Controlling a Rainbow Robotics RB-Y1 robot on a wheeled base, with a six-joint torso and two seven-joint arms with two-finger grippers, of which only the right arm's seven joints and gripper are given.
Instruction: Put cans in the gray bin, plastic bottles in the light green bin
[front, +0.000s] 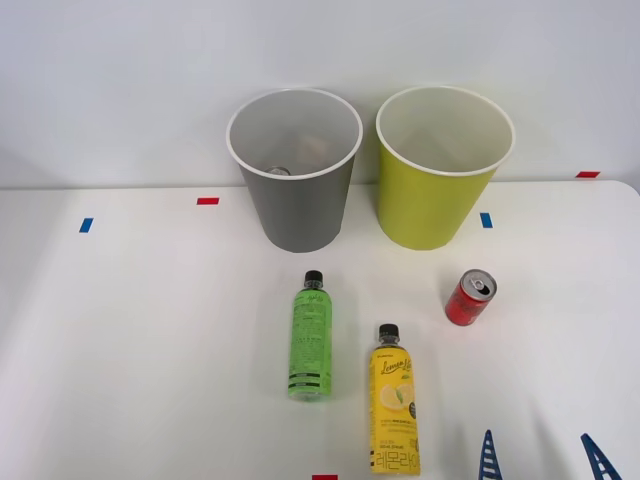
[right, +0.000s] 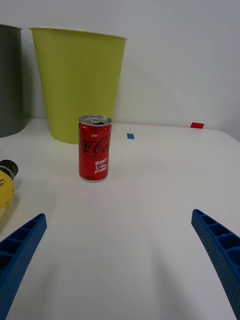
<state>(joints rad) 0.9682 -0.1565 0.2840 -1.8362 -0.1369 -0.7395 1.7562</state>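
Note:
A red can (front: 470, 298) stands upright on the white table, right of the two bottles and in front of the light green bin (front: 430, 205). The gray bin (front: 300, 210) stands to that bin's left, and a silver can top (front: 279, 170) shows inside it. A green plastic bottle (front: 311, 340) and a yellow one (front: 394, 400) lie with their black caps pointing at the bins. My right gripper (front: 543, 460) is open at the table's near edge. In the wrist view the gripper (right: 119, 216) faces the red can (right: 94, 148), a short way off, with the light green bin (right: 80, 85) behind.
Small red and blue tape marks (front: 208, 201) dot the table. The gray bin's wall (right: 9, 80) and the yellow bottle's cap (right: 5, 175) show at one side of the wrist view. A white wall stands behind the bins.

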